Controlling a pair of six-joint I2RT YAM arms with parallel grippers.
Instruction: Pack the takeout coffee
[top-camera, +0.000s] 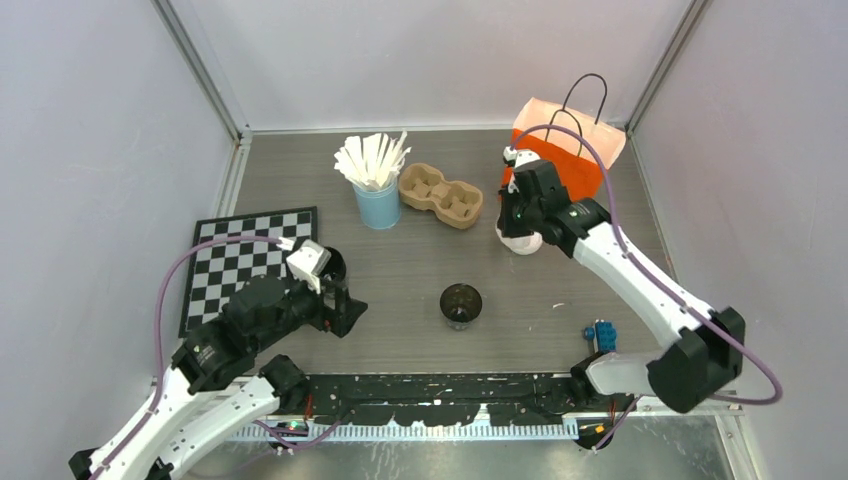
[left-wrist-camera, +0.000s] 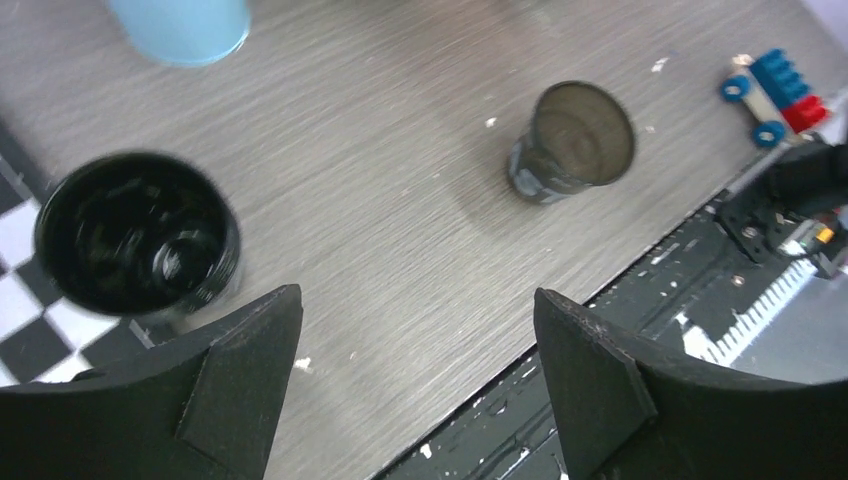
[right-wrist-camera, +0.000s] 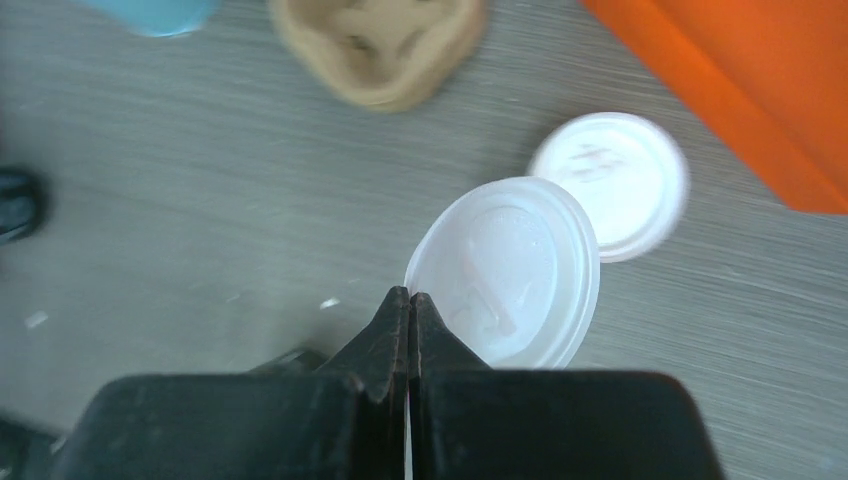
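Overhead view of a grey wood-grain worktop (top-camera: 400, 270) with two robot arms bolted at its near edge.

At about 7 o'clock, the left end effector (left-wrist-camera: 418, 300) hangs over the worktop. Its jaws are spread wide, with nothing between them. Just beside its left finger, a dark cup (left-wrist-camera: 138, 235) with no lid stands upright at the edge of a black-and-white checkerboard mat (top-camera: 245, 262).

Near the centre, toward 6 o'clock, a second dark cup (top-camera: 461, 303) stands on the bare worktop, also without a lid. At 5 o'clock, a small blue toy (top-camera: 600, 335) lies close to the right arm's base.

Further out, at about 2 o'clock, the right end effector (right-wrist-camera: 408, 300) is pinched fully together on the rim of a white plastic lid (right-wrist-camera: 505, 270). Another white lid (right-wrist-camera: 610, 185) lies flat on the worktop just past it. This one is close beside an orange paper bag (top-camera: 570, 150) with dark handles, which stands at 1 o'clock.

At 12 o'clock, a brown cardboard cup carrier (top-camera: 440, 195) lies next to a light-blue cup (top-camera: 378, 205) filled with white sticks (top-camera: 372, 160).
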